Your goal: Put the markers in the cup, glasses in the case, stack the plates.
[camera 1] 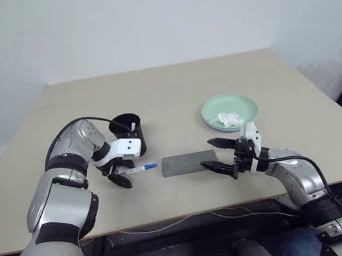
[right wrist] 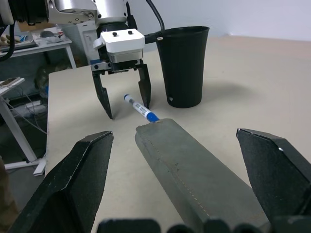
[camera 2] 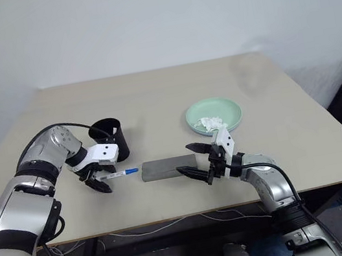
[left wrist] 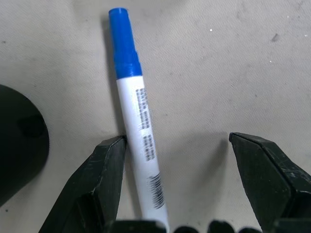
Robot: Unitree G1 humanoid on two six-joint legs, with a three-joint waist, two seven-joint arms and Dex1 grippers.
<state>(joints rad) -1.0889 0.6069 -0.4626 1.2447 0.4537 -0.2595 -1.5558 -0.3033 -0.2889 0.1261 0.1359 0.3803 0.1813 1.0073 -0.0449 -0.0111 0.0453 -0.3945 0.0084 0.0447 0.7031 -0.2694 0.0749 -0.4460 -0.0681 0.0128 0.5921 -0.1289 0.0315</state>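
On the beige tabletop (camera 1: 172,95) a white marker (camera 1: 140,168) with a blue cap lies flat, cap end toward the grey case (camera 1: 189,162) and just short of it. The left claw (camera 1: 121,174) points steeply down over the marker's white end with its jaws spread wide; in the left wrist view the marker (left wrist: 138,126) lies between the two fingers, right beside one finger (left wrist: 104,174) and well clear of the other, so nothing is gripped. The black cup (camera 1: 129,133) stands upright just behind that claw, with something white showing inside near the rim, too small to tell what it is. The case lies closed, lengthwise across the tabletop between the two claws. The right claw (camera 1: 223,156) points level toward the robot's left at the case's near end, jaws also wide apart and empty; in the right wrist view the case (right wrist: 189,177) runs between its fingers, without visible contact on either side. Behind the right claw sits the mint green plate (camera 1: 229,112), upright and apart from the case, with a crumpled white tissue (camera 1: 230,119) lying in it. A black cable (camera 1: 100,118) loops from the left arm over toward the cup.
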